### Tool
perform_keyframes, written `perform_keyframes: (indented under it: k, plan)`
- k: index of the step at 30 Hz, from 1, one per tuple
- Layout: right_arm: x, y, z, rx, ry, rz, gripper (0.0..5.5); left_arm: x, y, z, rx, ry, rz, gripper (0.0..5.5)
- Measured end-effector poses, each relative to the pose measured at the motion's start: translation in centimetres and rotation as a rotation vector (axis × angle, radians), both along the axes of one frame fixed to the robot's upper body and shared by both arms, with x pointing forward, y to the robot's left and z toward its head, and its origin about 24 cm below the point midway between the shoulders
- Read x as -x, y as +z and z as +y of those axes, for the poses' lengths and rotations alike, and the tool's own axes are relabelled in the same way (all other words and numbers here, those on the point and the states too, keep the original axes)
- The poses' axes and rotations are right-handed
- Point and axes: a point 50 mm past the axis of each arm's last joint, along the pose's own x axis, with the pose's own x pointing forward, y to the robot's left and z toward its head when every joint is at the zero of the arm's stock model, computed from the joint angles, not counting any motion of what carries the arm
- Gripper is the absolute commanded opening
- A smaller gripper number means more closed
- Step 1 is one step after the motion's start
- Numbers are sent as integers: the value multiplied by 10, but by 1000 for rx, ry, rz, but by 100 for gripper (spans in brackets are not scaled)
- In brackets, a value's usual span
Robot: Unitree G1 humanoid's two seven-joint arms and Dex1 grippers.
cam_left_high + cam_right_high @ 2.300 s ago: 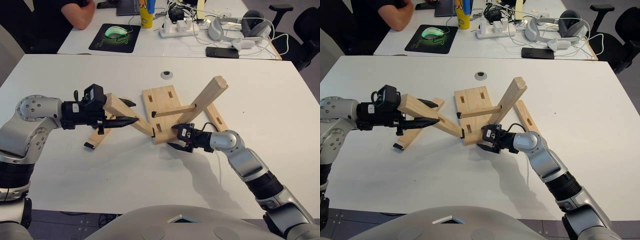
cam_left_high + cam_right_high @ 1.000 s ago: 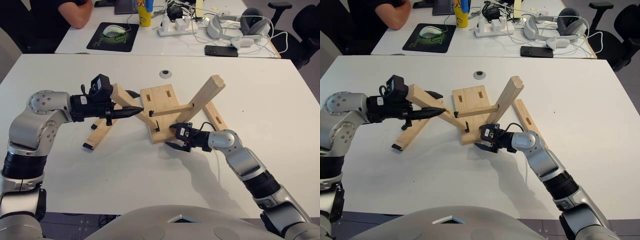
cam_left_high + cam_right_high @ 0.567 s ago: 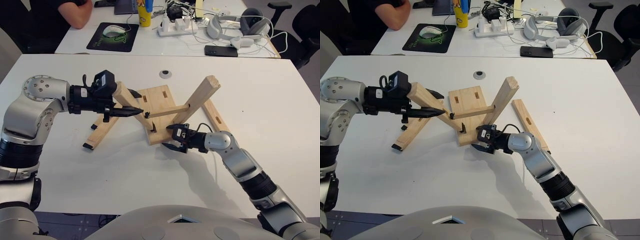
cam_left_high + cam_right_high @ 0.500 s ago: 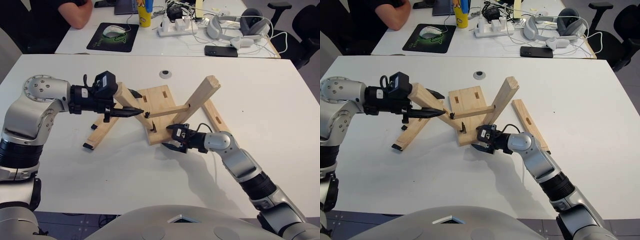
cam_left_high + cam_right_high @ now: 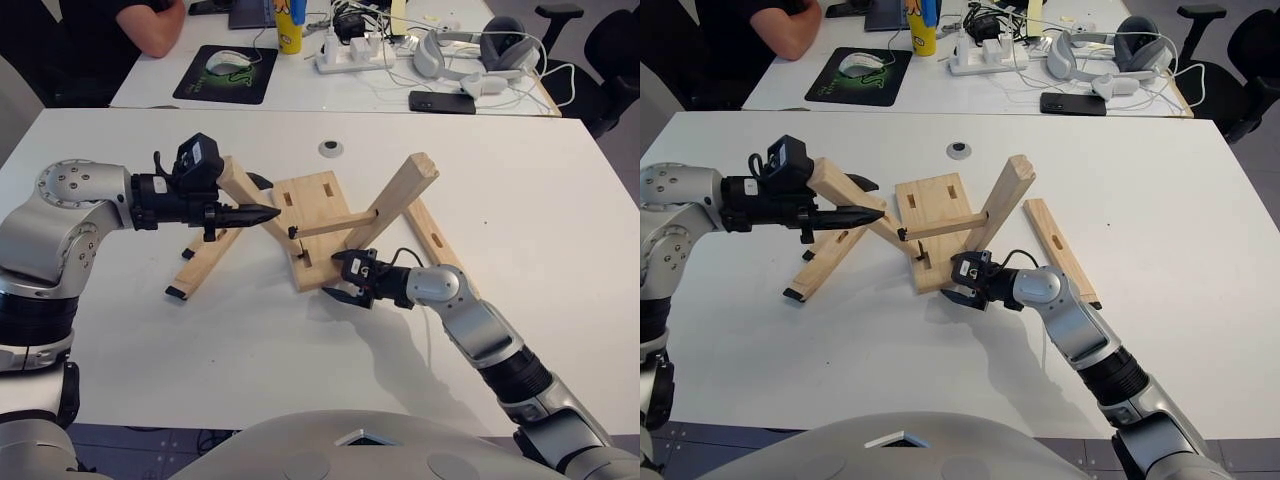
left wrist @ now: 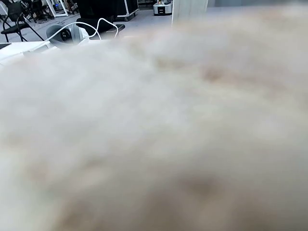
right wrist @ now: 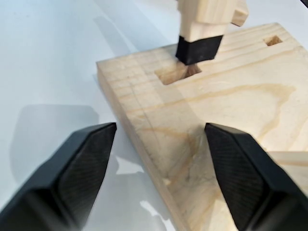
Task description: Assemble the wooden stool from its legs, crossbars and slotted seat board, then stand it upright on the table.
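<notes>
While the left gripper [image 5: 250,205] clamps the angled leg [image 5: 282,236], aiming its lower end at a slot, we see the right gripper [image 5: 347,281] spread around the seat board's [image 5: 318,205] near corner at the table's [image 5: 520,180] middle, bracing it, we judge; the standing leg [image 5: 400,195] and crossbar [image 5: 335,228] crowd the approach; a loose leg [image 5: 200,262] lies beside.

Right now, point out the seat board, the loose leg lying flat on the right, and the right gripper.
seat board [image 5: 318,203], left eye view, bare wood between its two far slots.
loose leg [image 5: 421,218], left eye view, its far end.
right gripper [image 5: 340,277], left eye view, midway between its fingertips.
</notes>
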Motion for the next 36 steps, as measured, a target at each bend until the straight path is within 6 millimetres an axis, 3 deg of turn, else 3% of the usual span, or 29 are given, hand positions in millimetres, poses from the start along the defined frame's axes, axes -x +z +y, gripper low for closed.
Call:
perform_keyframes:
  k: [36]
  plan:
    - [-1, -2, -1, 9, -6, 2, 340, 7, -7, -5, 27, 12, 14, 206]
